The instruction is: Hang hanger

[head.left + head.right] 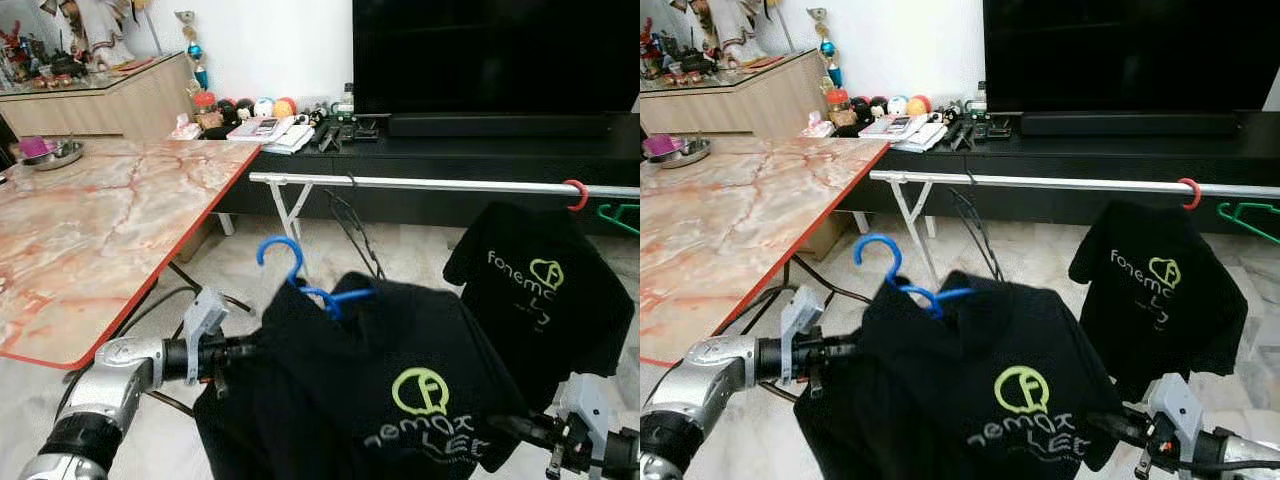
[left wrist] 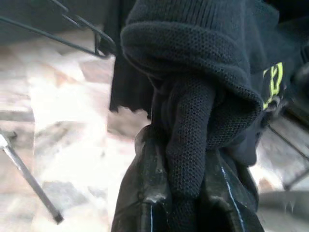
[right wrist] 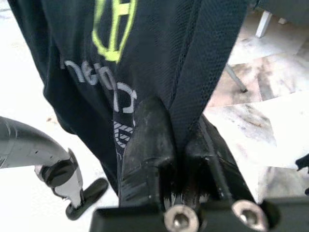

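Observation:
A black T-shirt [image 1: 380,370] with a green logo hangs on a blue hanger [image 1: 282,252], held up between my two grippers in front of a silver rail [image 1: 420,183]. The hanger's hook stands below and in front of the rail, apart from it. My left gripper [image 1: 248,347] is shut on the shirt's left shoulder fabric [image 2: 188,159]. At the shirt's lower right side, my right gripper [image 1: 505,428] is shut on the cloth [image 3: 178,96]. A second black shirt [image 1: 535,290] hangs from the rail on a red hanger [image 1: 576,195].
A marble table [image 1: 100,230] with a red edge stands close on the left. A green hanger [image 1: 620,215] hangs at the rail's right end. Behind the rail is a black TV console [image 1: 480,155], and black hangers hang from the rail.

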{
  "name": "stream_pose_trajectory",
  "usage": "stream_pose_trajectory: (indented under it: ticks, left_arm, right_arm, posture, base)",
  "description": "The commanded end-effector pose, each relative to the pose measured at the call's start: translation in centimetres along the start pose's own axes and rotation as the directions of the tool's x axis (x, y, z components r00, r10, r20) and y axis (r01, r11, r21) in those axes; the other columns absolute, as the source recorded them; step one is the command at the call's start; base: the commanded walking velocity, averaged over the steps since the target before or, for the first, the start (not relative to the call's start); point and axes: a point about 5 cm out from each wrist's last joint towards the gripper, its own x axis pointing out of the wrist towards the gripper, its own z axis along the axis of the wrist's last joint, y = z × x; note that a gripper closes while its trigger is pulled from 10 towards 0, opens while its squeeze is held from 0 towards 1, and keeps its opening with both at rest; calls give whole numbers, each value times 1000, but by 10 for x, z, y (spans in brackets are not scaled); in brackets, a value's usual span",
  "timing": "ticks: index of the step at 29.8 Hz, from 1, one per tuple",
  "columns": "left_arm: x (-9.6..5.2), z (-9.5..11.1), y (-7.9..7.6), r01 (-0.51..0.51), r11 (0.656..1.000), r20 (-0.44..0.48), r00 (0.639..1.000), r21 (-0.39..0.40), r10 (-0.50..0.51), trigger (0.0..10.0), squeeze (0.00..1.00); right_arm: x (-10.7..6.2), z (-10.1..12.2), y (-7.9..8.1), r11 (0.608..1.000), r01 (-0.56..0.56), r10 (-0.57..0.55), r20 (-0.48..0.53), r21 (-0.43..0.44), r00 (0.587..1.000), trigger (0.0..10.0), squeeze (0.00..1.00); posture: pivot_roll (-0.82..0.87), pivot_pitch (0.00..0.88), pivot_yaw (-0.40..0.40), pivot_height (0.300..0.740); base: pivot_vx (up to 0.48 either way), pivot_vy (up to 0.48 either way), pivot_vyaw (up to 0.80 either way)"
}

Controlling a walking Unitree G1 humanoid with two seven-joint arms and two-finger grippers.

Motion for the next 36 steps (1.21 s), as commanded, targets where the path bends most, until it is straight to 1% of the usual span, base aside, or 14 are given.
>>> stream_pose_trajectory:
  ticks: [1, 6, 8, 9, 11, 14, 16, 19, 20, 21, 22, 24, 32, 36]
  left_arm:
    - [-12, 36, 18, -152, 985, 261, 951, -82, 168, 0, 0]
    - [-4, 46, 21, -168, 974, 374, 902, -151, 213, 0, 0]
    - [-5, 56, 29, -199, 946, 470, 830, -257, 302, 0, 0]
    - [-5, 56, 29, -199, 946, 470, 830, -257, 302, 0, 0]
    - [-12, 71, 39, -179, 896, 583, 704, -406, 405, 0, 0]
    - [-14, 79, 38, -114, 887, 634, 659, -448, 405, 0, 0]
    - [-12, 80, 36, -91, 894, 640, 666, -439, 382, 0, 0]
    - [5, 72, 21, -57, 946, 568, 788, -318, 238, 0, 0]
    - [23, 50, 0, -27, 996, 342, 938, -87, 55, 0, 0]
    - [23, 50, 0, -27, 996, 342, 938, -87, 55, 0, 0]
    - [30, 25, -18, 78, 994, 109, 990, 80, -87, 0, 0]
    - [31, 7, -28, 165, 975, -30, 986, 146, -163, 0, 0]
    - [15, -17, -33, 312, 924, -320, 918, 222, -233, 0, 0]
    - [4, -20, -33, 354, 913, -363, 893, 202, -266, 0, 0]
  right_arm:
    - [4, -18, 13, 998, -17, 19, -37, 65, 999, 0, 0]
    - [14, -21, 21, 996, -28, 30, -19, 88, 999, 0, 0]
    - [19, -23, 27, 994, -37, 38, -13, 102, 999, 0, 0]
    - [19, -23, 27, 994, -37, 38, -13, 102, 999, 0, 0]
    - [28, -26, 35, 991, -52, 53, -1, 127, 999, 0, 0]
    - [33, -29, 39, 989, -57, 57, 3, 138, 998, 0, 0]
    - [34, -29, 40, 988, -55, 55, 5, 142, 998, 0, 0]
    - [38, -28, 41, 988, -56, 55, 11, 146, 998, 0, 0]
    - [39, -28, 41, 988, -56, 56, 7, 142, 998, 0, 0]
    - [39, -28, 41, 988, -56, 56, 7, 142, 998, 0, 0]
    - [39, -28, 39, 989, -52, 53, 0, 136, 999, 0, 0]
    - [38, -27, 36, 991, -42, 44, -11, 127, 999, 0, 0]
    - [21, -28, 18, 998, -12, 19, -116, 61, 993, 0, 0]
    - [12, -31, 10, 999, 16, -9, -171, 42, 985, 0, 0]
  posture:
    - [-4, 0, 84, 740]
    - [-7, 0, 84, 740]
    - [-9, 0, 83, 740]
    - [-9, 0, 83, 740]
    - [-5, 0, 81, 740]
    - [-3, 0, 81, 740]
    - [-3, 0, 81, 740]
    - [-1, 0, 82, 740]
    - [2, 0, 80, 740]
    - [2, 0, 80, 740]
    - [2, 0, 81, 740]
    - [-1, 0, 83, 740]
    - [-4, 0, 82, 740]
    - [-4, 0, 82, 740]
  base:
    - [0, 0, 0]
    - [0, 0, 0]
    - [0, 0, 0]
    - [0, 0, 0]
    - [0, 0, 0]
    - [0, 0, 0]
    - [0, 0, 0]
    - [0, 0, 0]
    - [0, 0, 0]
    - [0, 0, 0]
    - [0, 0, 0]
    - [0, 0, 0]
    - [0, 0, 0]
    - [0, 0, 0]
